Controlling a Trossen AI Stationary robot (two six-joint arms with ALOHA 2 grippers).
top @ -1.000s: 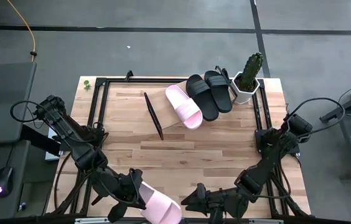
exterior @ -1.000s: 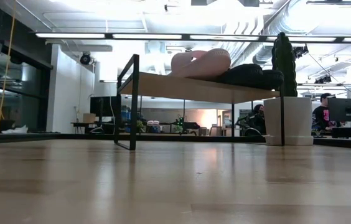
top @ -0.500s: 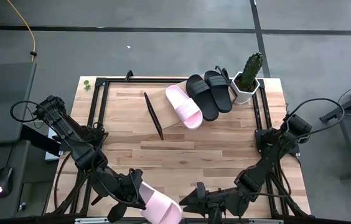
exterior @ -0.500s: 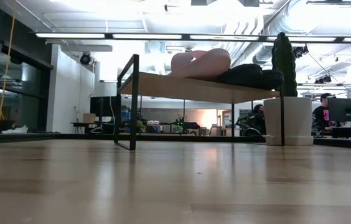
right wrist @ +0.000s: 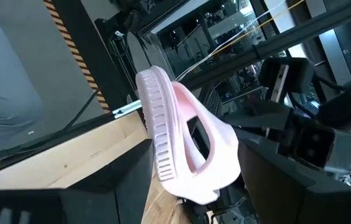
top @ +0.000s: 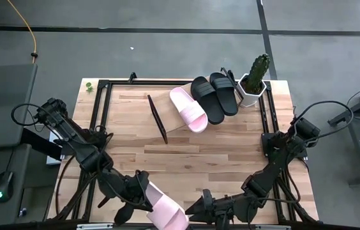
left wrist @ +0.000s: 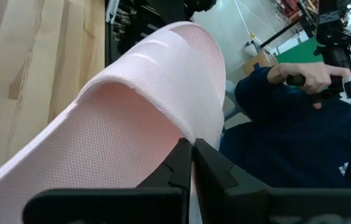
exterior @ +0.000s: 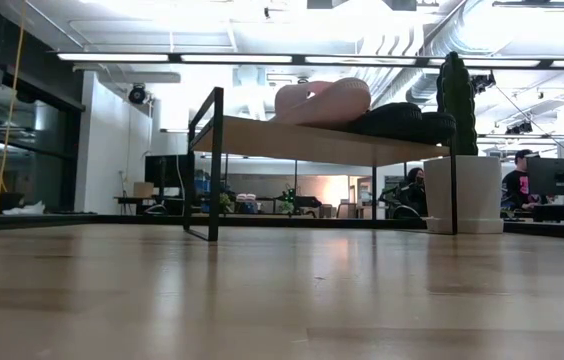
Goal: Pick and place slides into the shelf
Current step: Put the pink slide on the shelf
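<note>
Near the table's near edge, my left gripper is shut on a pale pink slide, which also fills the left wrist view. My right gripper stands open just right of that slide's end; in its wrist view the slide shows on edge, ridged sole sideways. Whether it touches the slide I cannot tell. At the far side, another pink slide and two black slides lie on top of the shelf. My left gripper pinches the pink slide between its two shut fingers at the edge of the wide strap. The fingers come slanting from the table's left and far side. The slide is lifted clear of the table, turned on its side.
A white pot with a cactus stands right of the shelf. The shelf's dark end panel marks its left end, with bare plank left of the pink slide. A person's sleeve and hand show beyond the near edge.
My right gripper has tipped a little at its wrist beside the held slide. The slide stays lifted in my left gripper's hold.
</note>
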